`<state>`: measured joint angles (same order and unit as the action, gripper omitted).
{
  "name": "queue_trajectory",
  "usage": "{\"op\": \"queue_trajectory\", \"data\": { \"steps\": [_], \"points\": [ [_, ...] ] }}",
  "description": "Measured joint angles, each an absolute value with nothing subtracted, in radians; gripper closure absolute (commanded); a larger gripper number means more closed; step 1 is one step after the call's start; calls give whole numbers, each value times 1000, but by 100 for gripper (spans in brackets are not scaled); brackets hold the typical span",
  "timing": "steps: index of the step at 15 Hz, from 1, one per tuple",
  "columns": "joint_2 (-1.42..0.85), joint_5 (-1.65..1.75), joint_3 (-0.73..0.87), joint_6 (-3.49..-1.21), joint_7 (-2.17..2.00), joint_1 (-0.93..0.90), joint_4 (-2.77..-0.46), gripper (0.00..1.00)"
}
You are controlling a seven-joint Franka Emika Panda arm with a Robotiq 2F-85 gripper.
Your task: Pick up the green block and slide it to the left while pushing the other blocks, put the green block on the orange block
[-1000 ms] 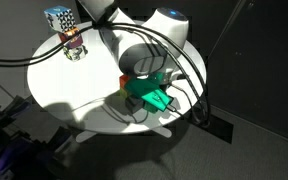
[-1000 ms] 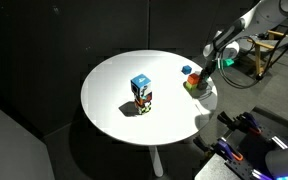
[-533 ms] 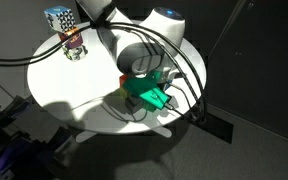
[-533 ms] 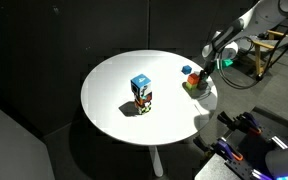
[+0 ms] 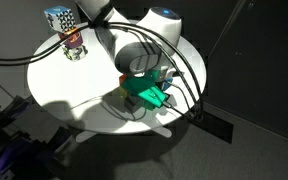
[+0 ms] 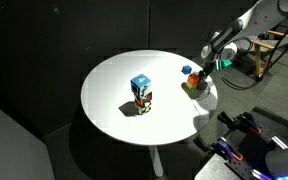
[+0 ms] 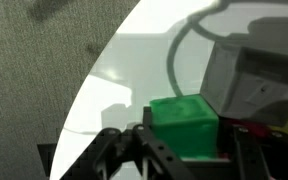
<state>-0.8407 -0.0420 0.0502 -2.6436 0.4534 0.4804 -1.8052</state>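
Note:
In the wrist view the green block [image 7: 184, 125] sits between my gripper's [image 7: 184, 152] two black fingers, which close against its sides. It rests on the white round table [image 7: 134, 70] near the rim. A grey block [image 7: 249, 80] stands right behind it, and a sliver of red-orange [image 7: 252, 128] shows at its right. In an exterior view my gripper [image 6: 198, 78] is at the table's edge over a small cluster of cubes [image 6: 190, 78]; an orange spot shows there, too small to tell apart. In an exterior view the teal gripper part [image 5: 149, 95] hides the blocks.
A larger multicoloured patterned cube [image 6: 140, 84] stands on a small stack near the table's middle, and also shows in an exterior view [image 5: 58, 20]. The table rim and dark floor lie close beside the gripper. Cables [image 5: 189, 85] hang off the arm.

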Motion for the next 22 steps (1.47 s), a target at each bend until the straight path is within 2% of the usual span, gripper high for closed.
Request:
{"op": "queue_trajectory", "data": {
  "steps": [22],
  "points": [
    [-818, -33, 68, -2673, 411, 390, -1865, 68]
  ]
}}
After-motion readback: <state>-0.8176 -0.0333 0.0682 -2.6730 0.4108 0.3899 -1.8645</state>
